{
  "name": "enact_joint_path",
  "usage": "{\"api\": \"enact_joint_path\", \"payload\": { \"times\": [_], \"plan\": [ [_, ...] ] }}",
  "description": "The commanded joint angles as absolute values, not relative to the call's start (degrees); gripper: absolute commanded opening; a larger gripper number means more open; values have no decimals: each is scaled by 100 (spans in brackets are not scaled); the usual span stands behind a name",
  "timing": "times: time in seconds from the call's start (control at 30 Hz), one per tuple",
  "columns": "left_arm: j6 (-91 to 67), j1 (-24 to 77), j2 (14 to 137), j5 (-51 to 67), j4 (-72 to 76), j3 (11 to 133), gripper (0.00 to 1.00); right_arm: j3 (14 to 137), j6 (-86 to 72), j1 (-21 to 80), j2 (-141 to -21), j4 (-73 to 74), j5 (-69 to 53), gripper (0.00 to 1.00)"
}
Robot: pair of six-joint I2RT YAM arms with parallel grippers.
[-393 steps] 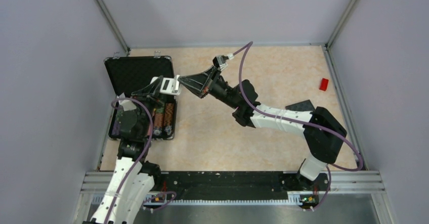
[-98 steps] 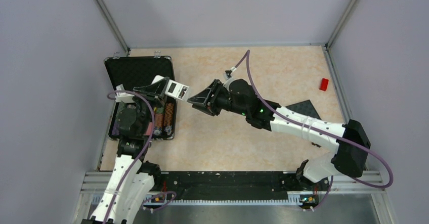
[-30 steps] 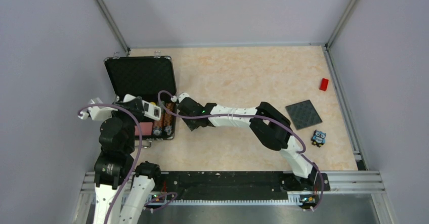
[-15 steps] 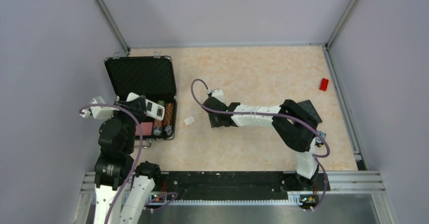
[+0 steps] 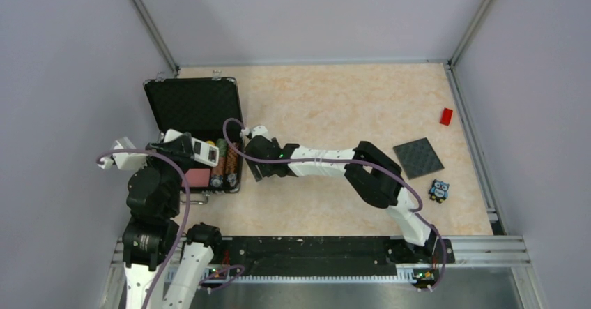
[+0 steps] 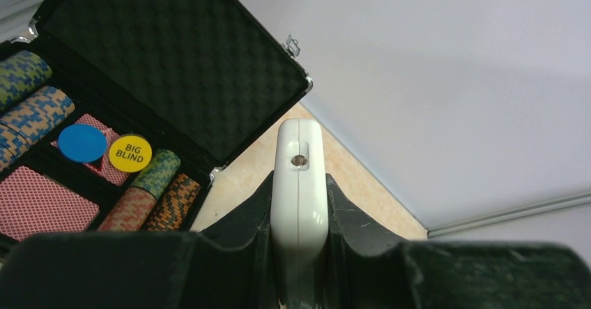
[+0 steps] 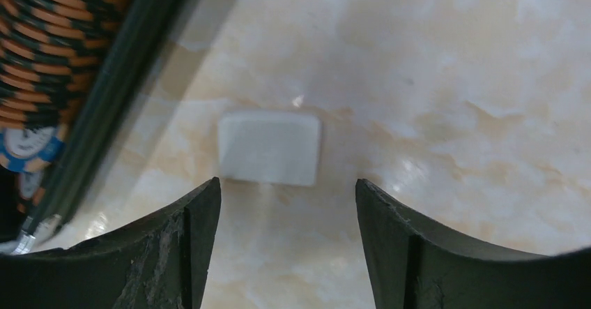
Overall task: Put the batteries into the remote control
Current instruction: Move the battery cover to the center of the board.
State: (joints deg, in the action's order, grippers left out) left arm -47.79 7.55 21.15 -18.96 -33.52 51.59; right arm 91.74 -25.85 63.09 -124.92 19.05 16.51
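The remote control, white and flat, hangs over the open black case with my left gripper shut on it. In the left wrist view it stands edge-on, clamped between both dark fingers. My right gripper is low over the table by the case's right edge. In the right wrist view it is open, and a small white square cover piece lies flat on the table just beyond the fingertips, not touched. The batteries are not visible in any view.
Rolls of poker chips, a blue chip and a yellow chip fill the case. Its metal-edged wall runs close to the left of my right fingers. A black square mat, an owl figure and a red block lie at the right.
My right gripper swung back left to the case's edge over the white cover piece and its jaws spread wider. The left arm shifted slightly left with the remote.
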Motion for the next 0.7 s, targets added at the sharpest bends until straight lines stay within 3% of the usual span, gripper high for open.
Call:
{"api": "enact_joint_path", "payload": {
  "times": [0.0, 0.27, 0.37, 0.53, 0.67],
  "plan": [
    [-4624, 756, 2071, -2140, -3277, 5485, 0, 9877, -2224, 6416, -13009, 1975, 1812, 70],
    [-4561, 756, 2092, -2193, -3279, 5524, 0, 10403, -2183, 6416, -13598, 2336, 2283, 71],
    [-4544, 756, 2120, -2193, -3267, 5528, 0, 10408, -2227, 6421, -13665, 2509, 2422, 62],
    [-4575, 756, 2105, -2142, -3240, 5457, 0, 10057, -2626, 6449, -13341, 2883, 2811, 36],
    [-4645, 756, 2083, -1942, -3164, 5353, 0, 9326, -3308, 6418, -12729, 3178, 3304, 30]
  ]
}}
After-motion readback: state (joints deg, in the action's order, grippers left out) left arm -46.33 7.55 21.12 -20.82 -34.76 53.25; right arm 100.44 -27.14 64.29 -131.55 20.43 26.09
